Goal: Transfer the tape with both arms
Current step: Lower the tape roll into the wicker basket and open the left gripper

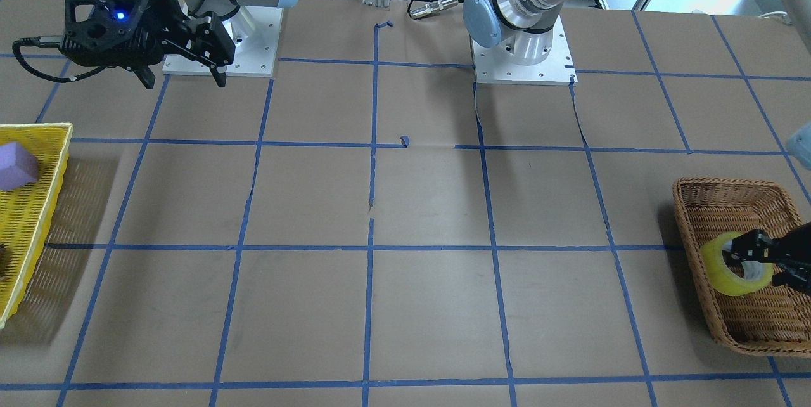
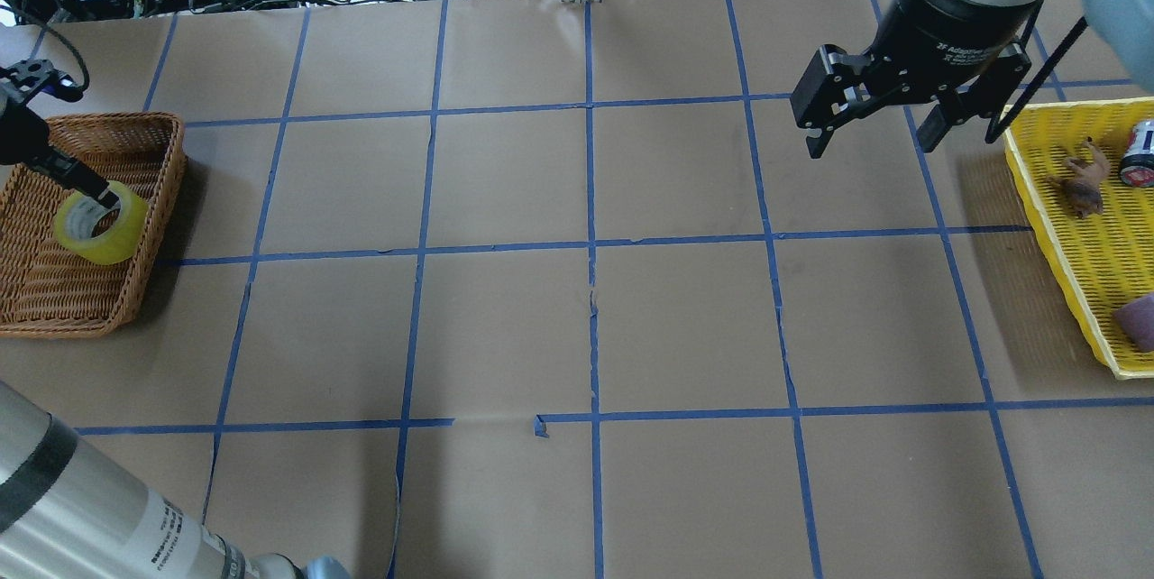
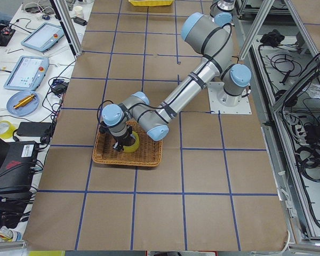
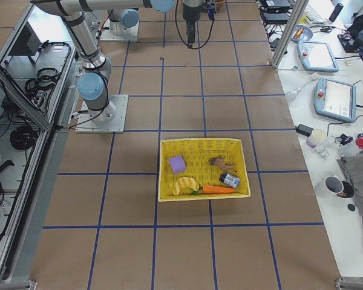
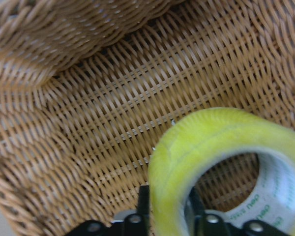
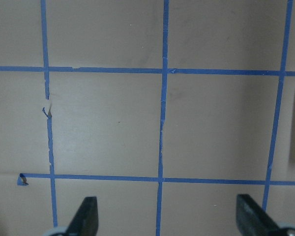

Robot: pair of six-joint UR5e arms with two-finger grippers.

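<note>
Release stage, by the look of it: the left gripper [image 2: 107, 197] is letting go of the yellow tape roll [image 2: 115, 241] inside the wicker basket [image 2: 174, 157] at the table's nine o'clock, while the right gripper [image 2: 871, 146] hangs with jaws spread and empty near two o'clock.

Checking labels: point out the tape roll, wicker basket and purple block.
tape roll [image 2: 124, 229], overhead view, yellow outer band.
wicker basket [image 2: 54, 295], overhead view, bare woven floor.
purple block [image 1: 16, 166], front-facing view, block's middle.

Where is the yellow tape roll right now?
The tape roll is in the brown wicker basket, at the left edge of the overhead view, on the robot's left side. The left hand is letting go of it.
</note>
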